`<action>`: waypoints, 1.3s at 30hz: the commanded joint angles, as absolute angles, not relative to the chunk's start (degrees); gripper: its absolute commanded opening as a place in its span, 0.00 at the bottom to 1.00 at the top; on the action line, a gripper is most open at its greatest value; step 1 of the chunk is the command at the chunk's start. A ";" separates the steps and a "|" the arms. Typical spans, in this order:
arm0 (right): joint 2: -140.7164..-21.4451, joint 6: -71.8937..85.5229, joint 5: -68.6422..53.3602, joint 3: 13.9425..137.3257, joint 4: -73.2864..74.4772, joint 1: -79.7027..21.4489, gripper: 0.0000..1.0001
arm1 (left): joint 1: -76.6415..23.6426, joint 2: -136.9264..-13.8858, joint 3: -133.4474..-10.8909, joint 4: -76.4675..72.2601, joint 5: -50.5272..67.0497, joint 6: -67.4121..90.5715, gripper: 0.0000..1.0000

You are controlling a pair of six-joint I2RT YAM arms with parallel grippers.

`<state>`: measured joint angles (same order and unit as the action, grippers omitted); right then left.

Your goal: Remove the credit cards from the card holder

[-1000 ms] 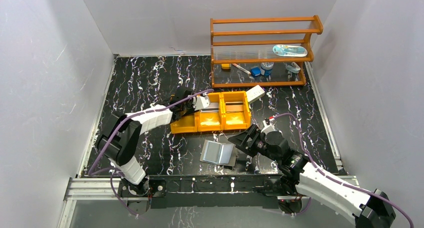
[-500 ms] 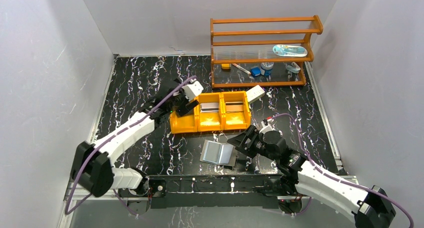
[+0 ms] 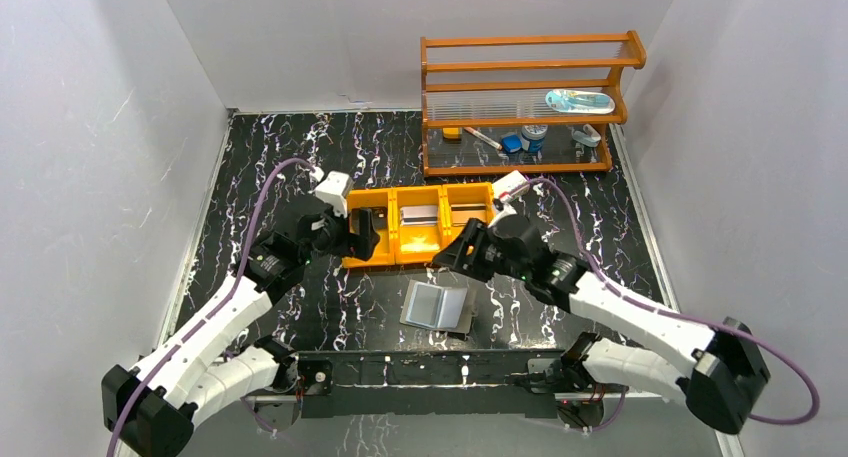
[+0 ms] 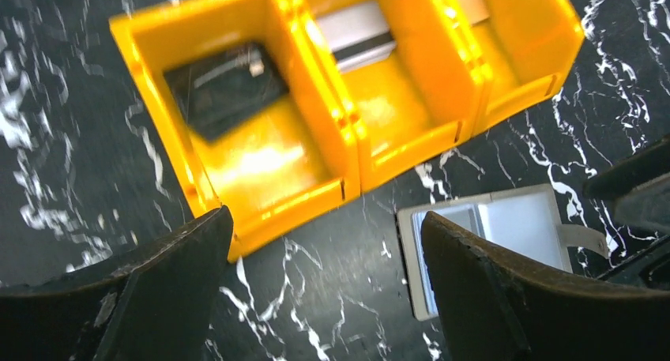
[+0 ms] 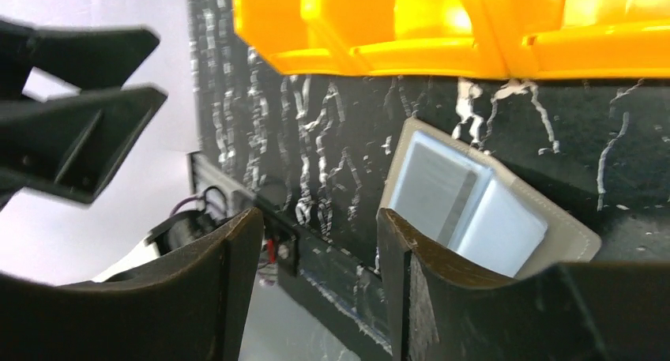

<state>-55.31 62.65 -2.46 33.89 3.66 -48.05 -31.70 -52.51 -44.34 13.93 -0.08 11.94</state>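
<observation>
Left pincer (image 3: 366,240) has opened and drawn back from the orange tray (image 4: 261,195). A dark card (image 4: 225,88) now shows in its left compartment. Right pincer (image 3: 450,257) has swung up toward the tray's near wall.

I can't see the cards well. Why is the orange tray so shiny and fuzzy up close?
Left wrist view: glare shines off the orange tray, and the dark card is smeared. Right wrist view: the tray is washed out, the card holder soft. Top external view: evenly lit, sharper.
</observation>
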 commanded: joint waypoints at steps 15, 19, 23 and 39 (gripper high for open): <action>-85.24 69.60 19.79 57.81 33.31 -63.02 0.79 | -31.52 -40.20 -34.30 20.08 -8.59 21.37 0.98; -88.78 69.00 17.79 59.18 30.87 -63.01 0.79 | -31.62 -41.99 -35.10 20.85 -7.83 21.18 0.98; -91.66 68.67 17.28 61.25 31.06 -63.00 0.78 | -31.62 -43.48 -35.50 21.72 -7.75 21.73 0.98; -98.68 69.86 15.93 63.12 33.01 -63.00 0.67 | -31.62 -50.88 -37.91 23.20 -8.35 21.88 0.98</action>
